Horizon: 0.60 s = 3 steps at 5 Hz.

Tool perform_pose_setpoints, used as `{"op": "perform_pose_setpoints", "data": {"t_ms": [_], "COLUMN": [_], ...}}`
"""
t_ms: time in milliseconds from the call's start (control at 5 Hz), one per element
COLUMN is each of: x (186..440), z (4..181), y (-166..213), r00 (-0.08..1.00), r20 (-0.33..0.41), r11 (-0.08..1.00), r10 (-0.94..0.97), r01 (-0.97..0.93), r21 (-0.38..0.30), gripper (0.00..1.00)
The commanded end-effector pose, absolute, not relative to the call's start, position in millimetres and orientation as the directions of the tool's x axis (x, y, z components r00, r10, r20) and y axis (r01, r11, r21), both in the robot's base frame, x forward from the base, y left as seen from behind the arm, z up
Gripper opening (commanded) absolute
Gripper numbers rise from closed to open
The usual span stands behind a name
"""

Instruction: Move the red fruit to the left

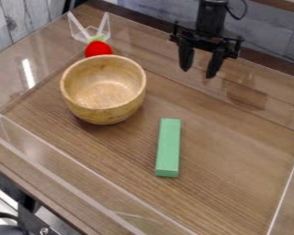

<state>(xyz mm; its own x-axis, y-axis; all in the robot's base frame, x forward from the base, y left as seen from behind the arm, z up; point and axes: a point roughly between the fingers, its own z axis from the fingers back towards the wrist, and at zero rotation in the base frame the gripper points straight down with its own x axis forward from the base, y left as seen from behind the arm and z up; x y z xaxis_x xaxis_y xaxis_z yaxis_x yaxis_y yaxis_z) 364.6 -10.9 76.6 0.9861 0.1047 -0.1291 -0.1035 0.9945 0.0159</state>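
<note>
The red fruit [98, 48] lies at the back left of the table, just behind the wooden bowl [104, 89], its lower part hidden by the bowl's rim. My gripper [198, 67] hangs over the back right of the table, well to the right of the fruit. Its two dark fingers point down and stand apart, open, with nothing between them.
A long flat green block [169, 146] lies right of the bowl toward the front. Clear plastic walls [27, 147] fence the wooden table on all sides. A whitish clip-like thing [85, 27] stands behind the fruit.
</note>
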Motion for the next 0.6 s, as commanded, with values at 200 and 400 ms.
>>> {"op": "perform_pose_setpoints", "data": {"t_ms": [200, 400], "x": [359, 354], "z": [120.3, 129.9], "y": [-7, -4], "r00": [0.994, 0.994], "r20": [-0.039, -0.026], "r11": [0.994, 0.994], "r10": [0.106, 0.111], "r01": [-0.105, -0.110], "r21": [0.010, 0.011], "gripper": [1.00, 1.00]}}
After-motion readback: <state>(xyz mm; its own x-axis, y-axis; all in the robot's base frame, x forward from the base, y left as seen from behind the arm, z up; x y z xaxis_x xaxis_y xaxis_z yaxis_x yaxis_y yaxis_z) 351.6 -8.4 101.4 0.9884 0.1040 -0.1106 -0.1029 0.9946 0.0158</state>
